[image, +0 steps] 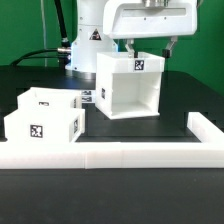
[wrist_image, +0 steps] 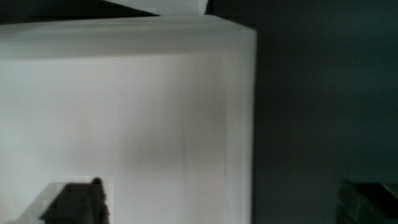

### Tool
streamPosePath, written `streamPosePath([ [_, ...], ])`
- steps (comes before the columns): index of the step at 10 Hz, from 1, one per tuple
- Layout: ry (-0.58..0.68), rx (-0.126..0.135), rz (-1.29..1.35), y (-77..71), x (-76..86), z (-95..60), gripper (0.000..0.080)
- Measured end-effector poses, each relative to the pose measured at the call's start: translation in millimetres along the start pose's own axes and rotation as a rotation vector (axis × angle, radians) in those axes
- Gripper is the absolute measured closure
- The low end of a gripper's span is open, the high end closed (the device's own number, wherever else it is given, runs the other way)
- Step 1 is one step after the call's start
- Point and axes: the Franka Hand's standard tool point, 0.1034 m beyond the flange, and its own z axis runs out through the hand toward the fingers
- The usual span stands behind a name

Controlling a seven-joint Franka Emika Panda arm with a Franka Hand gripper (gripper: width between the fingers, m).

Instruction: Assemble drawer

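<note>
**Exterior and wrist views, drawer assembly.** The gripper (image: 150,47) hangs at the right top edge of the drawer casing (image: 128,92). Its jaws are spread wide and nothing is clamped between them. In the wrist view the two dark fingertips (wrist_image: 75,203) stand far apart: one shows against the casing's white surface, the other against the dark ground beyond its edge. Whether either finger touches the casing cannot be told.

The casing stands upright near mid-table with its open face toward the exterior camera and a black-and-white square tag (image: 140,66) on its upper front. Two trays (image: 45,118) sit close together at the exterior view's left of the casing, each bearing similar tray tags (image: 37,130). The patterns are too small to read. A white L-shaped rail (image: 110,157) lies on the black table (image: 30,200) in front of these parts.
</note>
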Motion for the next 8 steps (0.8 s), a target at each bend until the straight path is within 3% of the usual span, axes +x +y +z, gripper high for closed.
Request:
streamPosePath([
  [1, -0.006, -0.002, 0.012, -1.4, -0.7, 4.4, 0.015],
  [3, -0.015, -0.004, 0.015, -2.0, -0.3, 8.7, 0.0407],
  [4, -0.015, -0.004, 0.015, -2.0, -0.4, 8.9, 0.0407],
  [5, -0.015, -0.003, 0.016, -2.0, -0.4, 8.9, 0.0657],
  [6, -0.015, -0.003, 0.017, -2.0, -0.5, 8.9, 0.0657],
  [7, -0.015, -0.003, 0.017, -2.0, -0.4, 8.9, 0.0764],
  [8, -0.015, -0.003, 0.017, -2.0, -0.4, 8.8, 0.0764],
])
